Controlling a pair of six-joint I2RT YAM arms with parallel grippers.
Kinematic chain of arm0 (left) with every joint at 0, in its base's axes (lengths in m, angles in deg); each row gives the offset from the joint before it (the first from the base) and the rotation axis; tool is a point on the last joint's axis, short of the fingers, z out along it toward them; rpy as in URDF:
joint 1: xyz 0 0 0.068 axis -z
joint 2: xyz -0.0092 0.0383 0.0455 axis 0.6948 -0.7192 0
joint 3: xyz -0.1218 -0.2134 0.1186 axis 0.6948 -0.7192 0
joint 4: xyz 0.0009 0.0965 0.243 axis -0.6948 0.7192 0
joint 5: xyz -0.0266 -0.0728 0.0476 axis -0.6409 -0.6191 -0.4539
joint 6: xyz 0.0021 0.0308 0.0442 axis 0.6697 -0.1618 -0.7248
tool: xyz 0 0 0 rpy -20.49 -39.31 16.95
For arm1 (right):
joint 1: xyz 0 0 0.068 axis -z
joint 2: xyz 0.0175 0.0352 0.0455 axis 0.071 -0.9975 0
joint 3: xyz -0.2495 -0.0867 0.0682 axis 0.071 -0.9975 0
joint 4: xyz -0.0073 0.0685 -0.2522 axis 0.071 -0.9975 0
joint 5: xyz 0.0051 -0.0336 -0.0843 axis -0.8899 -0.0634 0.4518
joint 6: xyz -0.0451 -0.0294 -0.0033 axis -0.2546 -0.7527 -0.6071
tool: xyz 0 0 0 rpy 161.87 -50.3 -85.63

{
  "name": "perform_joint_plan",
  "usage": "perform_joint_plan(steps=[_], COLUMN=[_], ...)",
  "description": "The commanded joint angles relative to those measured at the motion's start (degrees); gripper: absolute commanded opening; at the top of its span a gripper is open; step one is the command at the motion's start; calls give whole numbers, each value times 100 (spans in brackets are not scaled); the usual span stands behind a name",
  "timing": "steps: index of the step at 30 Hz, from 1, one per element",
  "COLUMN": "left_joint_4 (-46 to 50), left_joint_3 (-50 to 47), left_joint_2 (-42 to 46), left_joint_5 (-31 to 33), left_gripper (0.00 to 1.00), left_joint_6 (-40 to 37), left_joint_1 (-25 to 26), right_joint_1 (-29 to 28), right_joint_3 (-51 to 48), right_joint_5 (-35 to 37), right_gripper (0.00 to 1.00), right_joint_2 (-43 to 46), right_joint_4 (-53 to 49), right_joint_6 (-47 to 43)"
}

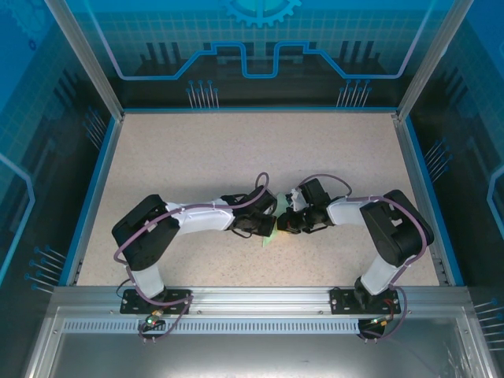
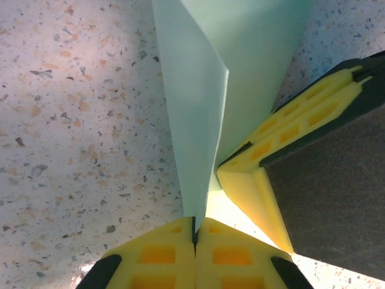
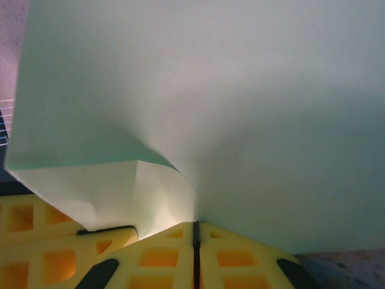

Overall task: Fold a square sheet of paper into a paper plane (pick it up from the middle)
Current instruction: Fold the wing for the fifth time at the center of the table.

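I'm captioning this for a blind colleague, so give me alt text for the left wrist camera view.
The left gripper, yellow fingers shut, pinches the bottom tip of a folded pale green sheet of paper that rises up the frame. The right gripper holds its yellow fingers against the paper from the right, with a speckled table behind.

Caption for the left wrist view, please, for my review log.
Left tool shut on the lower tip of the creased mint-green paper above the speckled table, right tool's yellow finger close alongside.
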Motion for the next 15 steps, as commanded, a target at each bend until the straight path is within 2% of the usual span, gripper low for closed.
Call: perform_joint_plan(steps=[1, 15], left_joint_4=[115, 122], left_joint_3=[159, 189], left_joint_2=[-94, -176], left_joint_5=[5, 65], left_gripper=[6, 7], left_joint_6=[-189, -337], left_joint_1=[104, 220], right_joint_1=[-75, 71], right_joint_3=[-190, -422], right_joint_5=[197, -117], right_gripper=[9, 9], right_joint_2=[-217, -256], right_joint_4=[19, 438], right_joint_6=[-7, 149])
